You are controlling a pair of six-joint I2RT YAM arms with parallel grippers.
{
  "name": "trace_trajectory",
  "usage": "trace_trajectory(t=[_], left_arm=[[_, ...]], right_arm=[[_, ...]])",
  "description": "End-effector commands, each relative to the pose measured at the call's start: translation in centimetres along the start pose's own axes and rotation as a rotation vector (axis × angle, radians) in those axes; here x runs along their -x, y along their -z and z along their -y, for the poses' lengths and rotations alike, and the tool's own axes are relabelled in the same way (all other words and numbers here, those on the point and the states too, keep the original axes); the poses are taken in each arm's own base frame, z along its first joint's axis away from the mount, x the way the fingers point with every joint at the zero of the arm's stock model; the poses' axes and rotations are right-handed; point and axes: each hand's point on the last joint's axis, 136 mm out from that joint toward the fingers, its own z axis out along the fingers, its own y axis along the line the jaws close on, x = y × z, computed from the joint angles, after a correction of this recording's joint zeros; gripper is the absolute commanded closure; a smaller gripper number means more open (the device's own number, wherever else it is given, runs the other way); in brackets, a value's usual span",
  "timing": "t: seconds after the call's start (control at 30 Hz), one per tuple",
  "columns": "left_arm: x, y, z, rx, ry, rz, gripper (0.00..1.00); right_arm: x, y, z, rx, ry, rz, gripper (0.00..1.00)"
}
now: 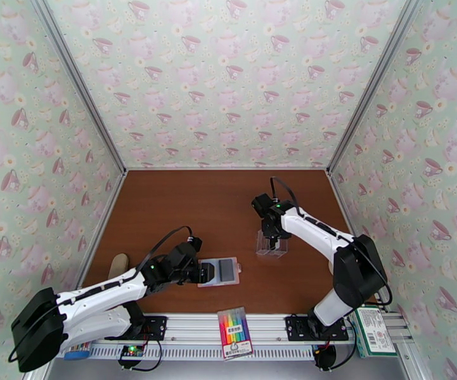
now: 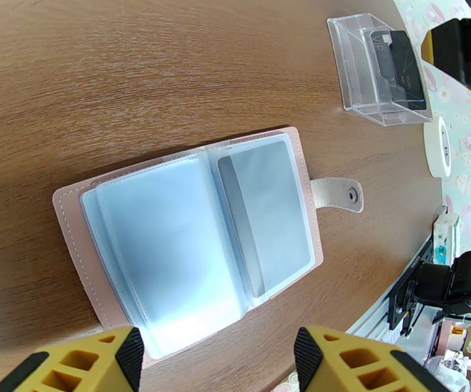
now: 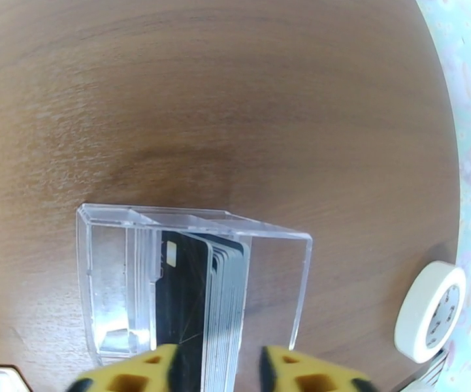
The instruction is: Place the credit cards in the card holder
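Closely, right pincer [image 3: 217, 362] straddles edge-up credit cards [image 3: 188, 289] inside the clear box [image 3: 108, 282].

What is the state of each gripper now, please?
Left gripper: open, empty, at the card holder's edge.
Right gripper: open, astride the credit cards in the clear box.

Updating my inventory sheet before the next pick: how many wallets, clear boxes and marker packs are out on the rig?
Pink wallet: 1
Clear box: 1
Marker pack: 1
Total: 3
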Motion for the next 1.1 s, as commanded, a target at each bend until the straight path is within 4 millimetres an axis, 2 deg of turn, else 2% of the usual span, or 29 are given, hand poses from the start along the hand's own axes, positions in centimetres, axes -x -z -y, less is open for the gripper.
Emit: trace_trajectory(t=[0.0, 0.23, 0.63, 0.83, 1.07], left_arm=[[0.1, 0.1, 0.0, -0.003, 0.000, 0.000, 0.33], [-0.1, 0.0, -0.2, -0.003, 0.001, -0.002, 0.33], [-0.1, -0.1, -0.2, -0.004, 0.008, -0.001, 0.33], [-0.2, 0.0, -0.3, -0.004, 0.009, -0.001, 0.33], [-0.2, -0.1, -0.3, -0.002, 0.008, 0.000, 0.33]], right_arm=[[0.0, -0.7, -0.1, 0.017, -0.025, -0.006, 0.50], [-1.0, -2.8, -0.2, 0.038, -0.047, -0.049, 0.48], [-2.2, -5.0, -0.6, 0.056, -0.049, -0.098, 0.49], [-1.8, -4.7, -0.6, 0.056, -0.041, -0.094, 0.51], [-1.0, -3.1, 1.1, -0.007, -0.027, -0.064, 0.57]])
